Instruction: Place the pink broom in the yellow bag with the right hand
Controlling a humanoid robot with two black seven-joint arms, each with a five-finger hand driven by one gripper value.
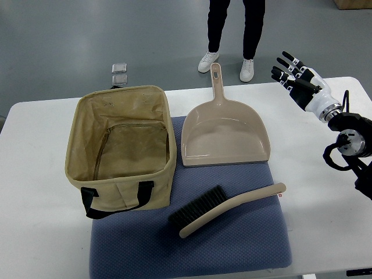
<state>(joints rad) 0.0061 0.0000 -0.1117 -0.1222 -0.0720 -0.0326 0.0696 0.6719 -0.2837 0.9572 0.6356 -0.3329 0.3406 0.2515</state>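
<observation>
From my remote console: the broom lies on the blue mat right of the open yellow bag, dustpan beyond, my right hand fingers spread, empty, over the table's far edge.

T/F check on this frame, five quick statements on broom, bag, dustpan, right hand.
1. The broom lies on the blue mat, in front of the dustpan. True.
2. The right hand grips the broom. False: it is raised at the table's far right, fingers spread, holding nothing.
3. The bag stands open and looks empty. True.
4. The dustpan lies inside the bag. False: it lies on the mat, right of the bag.
5. The broom's bristles point toward the bag side. True: bristles at its left end, handle to the right.
</observation>
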